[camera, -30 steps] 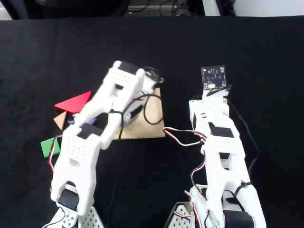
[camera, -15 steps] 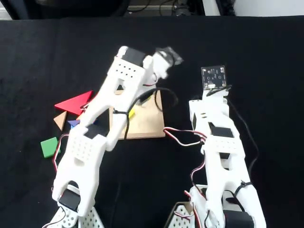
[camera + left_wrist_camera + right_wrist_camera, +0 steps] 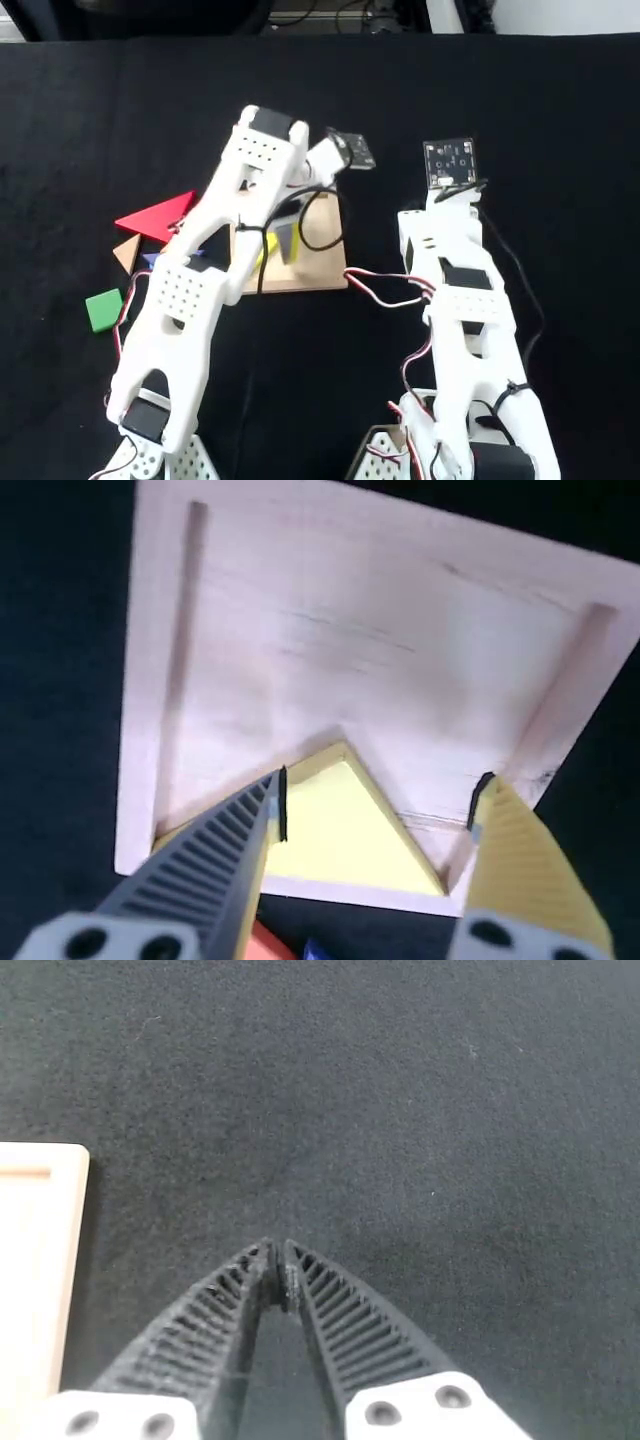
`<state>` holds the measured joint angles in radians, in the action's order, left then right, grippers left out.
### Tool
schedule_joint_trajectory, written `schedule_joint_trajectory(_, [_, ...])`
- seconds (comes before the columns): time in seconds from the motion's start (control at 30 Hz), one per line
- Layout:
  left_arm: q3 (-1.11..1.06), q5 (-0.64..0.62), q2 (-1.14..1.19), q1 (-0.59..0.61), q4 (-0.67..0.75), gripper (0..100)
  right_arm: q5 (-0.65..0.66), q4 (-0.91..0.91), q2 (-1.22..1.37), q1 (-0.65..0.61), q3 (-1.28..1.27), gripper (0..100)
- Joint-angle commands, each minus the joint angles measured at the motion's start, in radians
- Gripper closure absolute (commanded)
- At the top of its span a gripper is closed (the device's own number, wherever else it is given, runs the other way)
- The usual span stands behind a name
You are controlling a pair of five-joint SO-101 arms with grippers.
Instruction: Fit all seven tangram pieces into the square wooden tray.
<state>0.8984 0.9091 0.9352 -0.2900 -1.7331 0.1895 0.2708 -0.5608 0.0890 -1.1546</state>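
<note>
While the left end effector hangs spread over the triangle, a low finger could shove it across the tray.

I've got the square wooden tray lying flat on the black surface, pale grain, low raised rim. Inside it, one yellow triangle sits flat, long edge tight along the wall nearest the loose pieces, apex pointing to the tray's middle. Outside on that side, I see the big red triangle flat on the cloth. A small tan triangle lies just beside it, with a blue piece touching or nearly so, partly hidden. The green square lies a little apart.
</note>
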Motion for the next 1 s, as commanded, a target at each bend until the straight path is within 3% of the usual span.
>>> schedule_joint_trajectory(0.0, [0.053, 0.017, -0.011, 0.022, 0.005, 70, -0.003, -0.012, -0.005, 0.011, 0.012, 98.7])
schedule_joint_trajectory(0.57, [0.090, 0.044, -0.071, 0.090, -0.028, 70, -0.003, -0.015, -0.005, 0.008, 0.010, 98.7])
schedule_joint_trajectory(0.8, [0.093, -0.212, -0.417, 0.213, -0.026, 70, -0.003, -0.017, -0.005, 0.011, 0.010, 98.7])
schedule_joint_trajectory(0.97, [0.085, -0.419, -0.612, 0.394, -0.026, 70, -0.003, -0.017, -0.005, 0.006, 0.010, 98.7])
